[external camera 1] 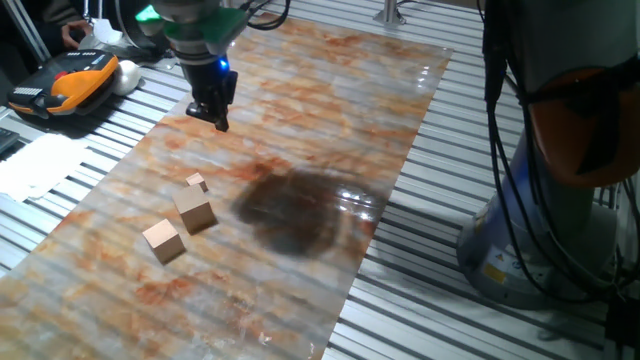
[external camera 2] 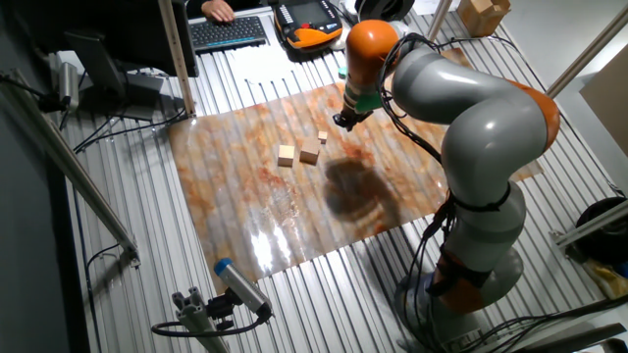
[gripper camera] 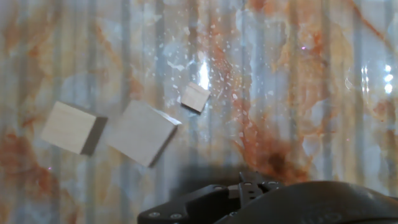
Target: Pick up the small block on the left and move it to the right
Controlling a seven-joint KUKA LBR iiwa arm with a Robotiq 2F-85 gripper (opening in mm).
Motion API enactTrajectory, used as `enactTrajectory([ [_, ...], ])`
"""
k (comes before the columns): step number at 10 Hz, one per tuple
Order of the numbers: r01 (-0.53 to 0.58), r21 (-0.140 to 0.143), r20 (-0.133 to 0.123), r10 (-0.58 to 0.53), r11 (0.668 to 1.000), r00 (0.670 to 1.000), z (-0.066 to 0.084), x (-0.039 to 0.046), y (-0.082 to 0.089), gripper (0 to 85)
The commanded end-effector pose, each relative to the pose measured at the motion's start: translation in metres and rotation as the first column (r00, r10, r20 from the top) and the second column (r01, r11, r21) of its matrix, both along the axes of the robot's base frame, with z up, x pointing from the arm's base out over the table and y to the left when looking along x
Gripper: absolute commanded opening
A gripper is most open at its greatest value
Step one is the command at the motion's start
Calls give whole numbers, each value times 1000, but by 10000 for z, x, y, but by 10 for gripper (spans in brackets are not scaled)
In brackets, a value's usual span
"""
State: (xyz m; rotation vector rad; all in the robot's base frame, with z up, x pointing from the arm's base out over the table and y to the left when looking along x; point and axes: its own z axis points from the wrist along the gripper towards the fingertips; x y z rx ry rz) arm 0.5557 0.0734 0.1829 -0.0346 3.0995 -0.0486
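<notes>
I hold the fingers (external camera 1: 222, 122) high, seemingly together and empty, so the hand view frames the small block (gripper camera: 68, 127) first.

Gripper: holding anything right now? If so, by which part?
Nothing held. The gripper hangs above the table, apart from all three wooden blocks; the small block sits untouched.

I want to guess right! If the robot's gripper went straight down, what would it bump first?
Probably just the bare marbled table. The gripper hangs clear of all three wooden blocks; the tiny block is nearest, though depth is hard to judge.
</notes>
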Motion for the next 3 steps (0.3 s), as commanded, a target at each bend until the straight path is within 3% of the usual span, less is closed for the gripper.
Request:
enactTrajectory([
  [1,-4,0,1,4,1000,1000,-26,-19,-25,0],
  [3,-1,4,-2,1,1000,1000,-41,-23,-39,0],
])
